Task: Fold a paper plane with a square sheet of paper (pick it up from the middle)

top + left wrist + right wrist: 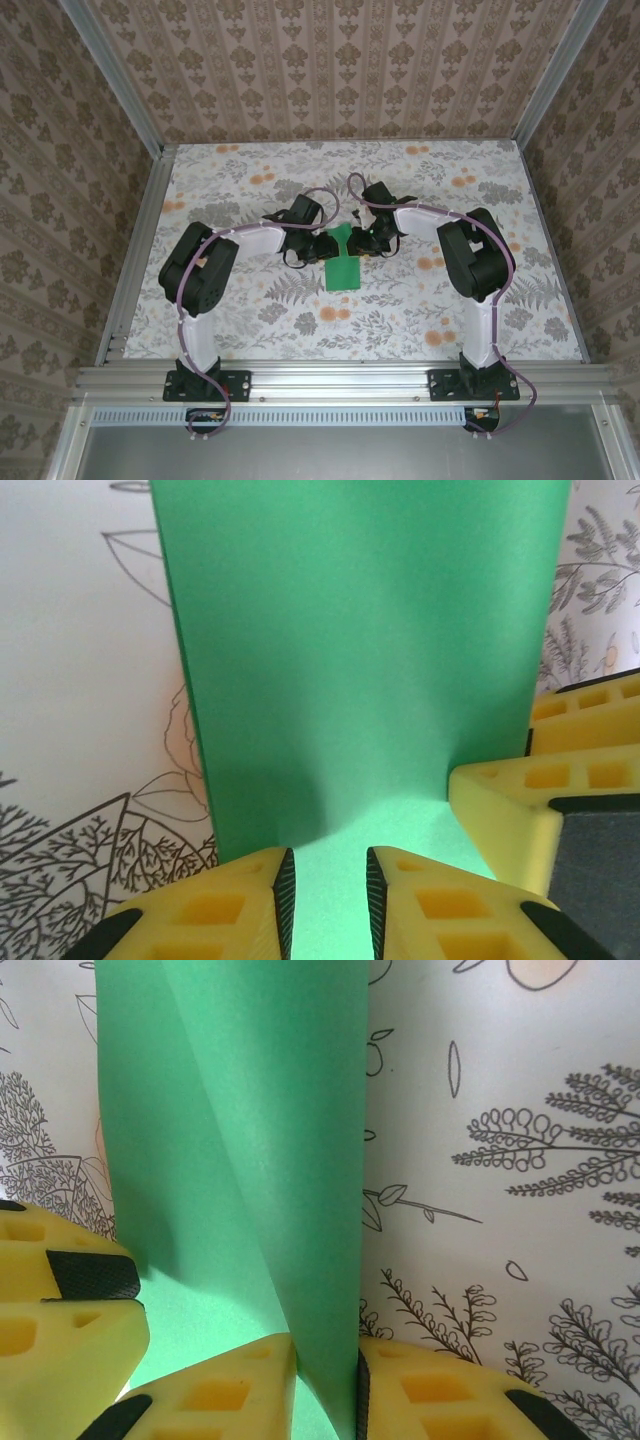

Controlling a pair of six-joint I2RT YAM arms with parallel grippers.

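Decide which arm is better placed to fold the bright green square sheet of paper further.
Right, probably: the right gripper pinches a raised flap of the bright green square sheet of paper. The left gripper shows a gap between its fingers; its hold is unclear.

The square sheet of paper (360, 630) is thin, matt and smooth, with no sheen. The left gripper (328, 860) has fingers (215, 905) of matt yellow plastic faced with finely grained black pads (284, 900) — the right gripper (326, 1345) is made alike. The table (400, 330) carries a smooth, matt cover with a floral print; its frame rail (340, 378), at 6 o'clock in the top view, is dull silvery metal.
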